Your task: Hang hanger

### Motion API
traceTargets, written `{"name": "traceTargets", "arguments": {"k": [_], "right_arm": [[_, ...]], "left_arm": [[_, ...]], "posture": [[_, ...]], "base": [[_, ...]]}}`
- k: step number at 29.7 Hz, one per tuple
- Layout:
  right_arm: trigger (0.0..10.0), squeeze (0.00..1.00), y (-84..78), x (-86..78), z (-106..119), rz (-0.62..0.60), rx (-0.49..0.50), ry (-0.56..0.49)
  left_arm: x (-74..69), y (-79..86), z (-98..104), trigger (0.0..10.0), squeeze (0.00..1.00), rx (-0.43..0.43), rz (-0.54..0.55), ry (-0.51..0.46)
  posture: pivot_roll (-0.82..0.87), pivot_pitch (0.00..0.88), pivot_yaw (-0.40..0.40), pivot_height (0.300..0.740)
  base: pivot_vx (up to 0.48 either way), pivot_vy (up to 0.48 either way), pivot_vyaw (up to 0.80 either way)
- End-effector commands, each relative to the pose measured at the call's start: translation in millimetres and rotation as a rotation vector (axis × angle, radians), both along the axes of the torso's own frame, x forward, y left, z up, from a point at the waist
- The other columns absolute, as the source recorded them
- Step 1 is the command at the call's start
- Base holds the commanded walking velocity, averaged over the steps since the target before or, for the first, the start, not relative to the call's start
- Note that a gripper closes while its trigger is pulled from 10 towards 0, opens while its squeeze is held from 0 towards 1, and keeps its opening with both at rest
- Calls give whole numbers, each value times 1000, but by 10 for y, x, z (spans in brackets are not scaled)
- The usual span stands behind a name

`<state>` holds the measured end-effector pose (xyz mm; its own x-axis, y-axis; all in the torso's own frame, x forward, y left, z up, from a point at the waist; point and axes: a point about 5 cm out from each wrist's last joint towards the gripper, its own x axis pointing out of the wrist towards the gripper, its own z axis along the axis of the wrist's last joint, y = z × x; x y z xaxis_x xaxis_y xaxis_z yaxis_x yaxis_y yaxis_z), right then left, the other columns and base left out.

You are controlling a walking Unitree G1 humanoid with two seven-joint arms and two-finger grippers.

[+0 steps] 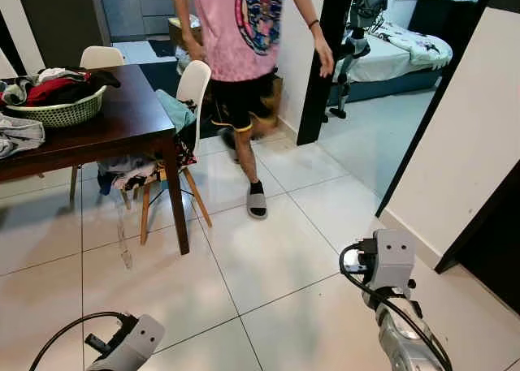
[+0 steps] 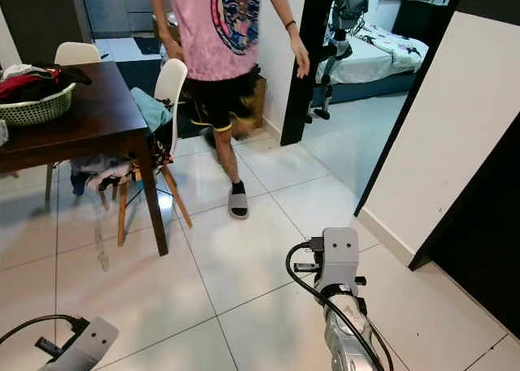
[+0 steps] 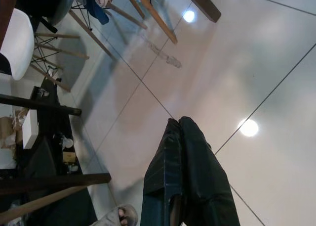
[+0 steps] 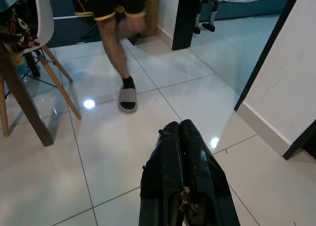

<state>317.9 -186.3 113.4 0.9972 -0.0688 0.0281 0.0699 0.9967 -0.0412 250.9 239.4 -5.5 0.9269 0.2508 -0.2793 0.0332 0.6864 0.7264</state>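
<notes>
Lower frame, nearest: left gripper (image 3: 176,121) and right gripper (image 4: 178,123), each with fingers pressed together on nothing, carried low over bare tiles, judged a walking posture rather than a reach. Left of centre, beside the table leg: a pale see-through strip (image 1: 123,243) flat on the floor, possibly the hanger, though too faint to confirm; its long axis runs nearly bottom to top of the frame, slightly tilted, and the hook end cannot be told; well apart from both grippers. Upper left: dark table (image 1: 122,131) bearing a laundry basket (image 1: 69,111); white chair (image 1: 193,83) draped with clothes. Top centre: a person (image 1: 236,38) mid-step. Upper right: a bed (image 1: 390,58) beyond the doorway.
</notes>
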Motion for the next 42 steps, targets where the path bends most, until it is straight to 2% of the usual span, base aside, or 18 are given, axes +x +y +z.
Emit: {"name": "traceTargets", "arguments": {"k": [1,15,23,35,36,40,42], "right_arm": [[10000,0,-16,-2,-6,-5,6,4],[10000,0,83,27,31,16,27,-12],[10000,0,84,26,24,23,34,-8],[10000,0,74,27,62,26,35,-18],[10000,0,94,42,22,31,34,-1],[10000,0,124,64,14,43,26,4],[10000,0,114,111,87,48,25,-12]], "left_arm": [[-41,8,-39,10000,0,7,-3,15],[-24,75,-18,10000,0,12,0,11],[-30,117,-16,10000,0,14,2,13],[-9,69,-11,10000,0,11,-4,4],[5,54,-8,10000,0,11,-5,3],[11,50,-8,10000,0,11,-6,3],[16,40,-9,10000,0,10,-7,3]], "posture": [[24,64,22,740],[70,101,57,740],[77,105,38,740],[91,120,30,740],[94,109,9,740],[94,109,9,740],[80,97,-9,740]], "base": [[0,0,0],[0,0,0],[0,0,0],[0,0,0],[0,0,0],[0,0,0],[0,0,0]]}}
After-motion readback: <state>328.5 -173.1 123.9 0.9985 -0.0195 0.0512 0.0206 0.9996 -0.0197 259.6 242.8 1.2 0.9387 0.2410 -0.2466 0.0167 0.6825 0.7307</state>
